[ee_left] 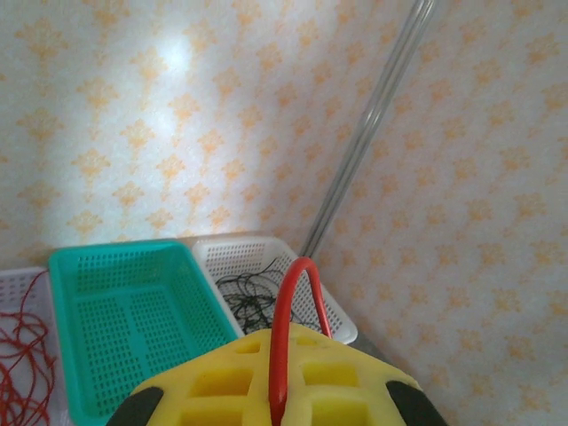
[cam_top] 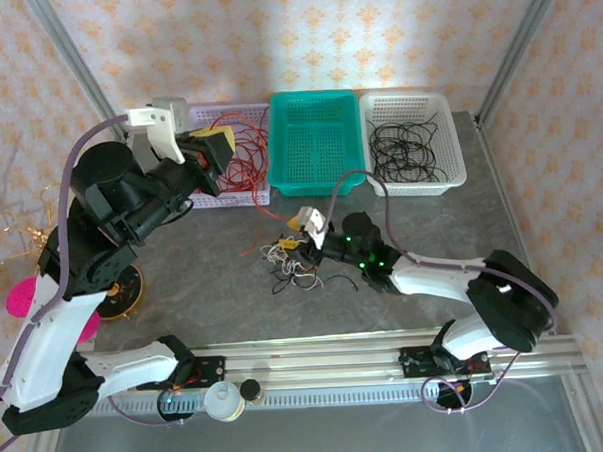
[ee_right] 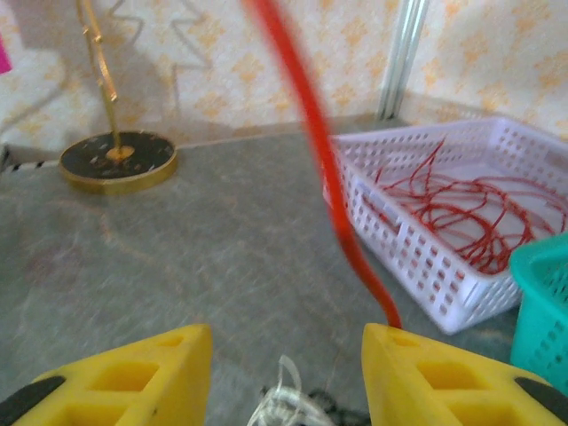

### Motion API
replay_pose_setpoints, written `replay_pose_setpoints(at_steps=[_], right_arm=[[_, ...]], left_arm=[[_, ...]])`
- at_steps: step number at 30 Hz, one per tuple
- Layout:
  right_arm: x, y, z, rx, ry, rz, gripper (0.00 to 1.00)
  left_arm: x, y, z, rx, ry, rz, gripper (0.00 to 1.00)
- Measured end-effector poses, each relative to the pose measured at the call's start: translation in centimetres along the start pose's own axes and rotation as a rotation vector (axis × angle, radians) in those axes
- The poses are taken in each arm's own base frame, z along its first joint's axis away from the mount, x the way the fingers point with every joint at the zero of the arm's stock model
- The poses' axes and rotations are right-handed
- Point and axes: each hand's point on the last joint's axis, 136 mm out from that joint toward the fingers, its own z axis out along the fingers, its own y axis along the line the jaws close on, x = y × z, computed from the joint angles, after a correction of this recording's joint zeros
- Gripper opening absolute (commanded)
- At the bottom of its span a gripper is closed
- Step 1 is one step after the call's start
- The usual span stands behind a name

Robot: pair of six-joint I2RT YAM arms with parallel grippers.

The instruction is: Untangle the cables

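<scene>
**Left jaws pinch one red strand; right jaws stand apart over the clump**

Handling: the cables [cam_top: 288, 262] are string-thin, limp and close to weightless. They have no stiffness, so they drape and curl back. Pulling one strand will probably drag its neighbours along. They are not fragile, but they are thin enough to slip out of a loose pinch. The best hold, in my judgement, is a single strand at a free end or an outlying loop at the clump's edge. The pads should close fully, and a grab into the middle is best avoided.

Where: the clump of red, cream and black strands lies mid-table [cam_top: 204, 275], in front of the teal basket [cam_top: 315, 182]. Loose red wires sit in the left white basket [cam_top: 231, 110] and black ones in the right white basket [cam_top: 415, 187].

Left gripper [cam_top: 218, 145]: it is raised over the left white basket. Its jaws are clamped on a red cable [ee_left: 286, 302], which loops up from between the yellow fingers [ee_left: 337, 390].

Right gripper [cam_top: 309, 224]: it is raised over the clump's far edge. Its jaws are parted to a middling width with nothing clamped. In its wrist view the red cable [ee_right: 319, 151] runs down and meets the inner top edge of one finger [ee_right: 444, 373]. Whether it touches or just passes in front I cannot tell, as the view is blurred. A cream loop [ee_right: 282, 399] shows low in the gap between the fingers, ungripped. The gold ornament [ee_right: 115, 160] stands well apart.
</scene>
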Motion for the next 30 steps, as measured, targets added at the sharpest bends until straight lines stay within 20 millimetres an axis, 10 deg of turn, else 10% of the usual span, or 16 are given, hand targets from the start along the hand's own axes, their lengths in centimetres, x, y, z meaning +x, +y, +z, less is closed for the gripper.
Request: replay_pose_setpoints(at_steps=[8, 16, 23, 30], right_arm=[[0.1, -5.2, 5.1, 0.213, -0.032, 0.071, 0.26], [3.2, -6.6, 5.9, 0.301, -0.035, 0.259, 0.08], [3.1, -6.7, 4.9, 0.344, -0.114, 0.398, 0.14], [9.7, -6.5, 2.1, 0.450, 0.028, 0.486, 0.20]], left_arm=[[-3.8, -1.4, -0.4, 0.039, -0.102, 0.007, 0.00], [-10.4, -3.7, -2.5, 0.107, -0.292, 0.003, 0.00], [-11.5, -3.1, -2.7, 0.069, -0.341, -0.007, 0.00], [-17.6, -2.2, -5.9, -0.031, -0.566, -0.027, 0.00]])
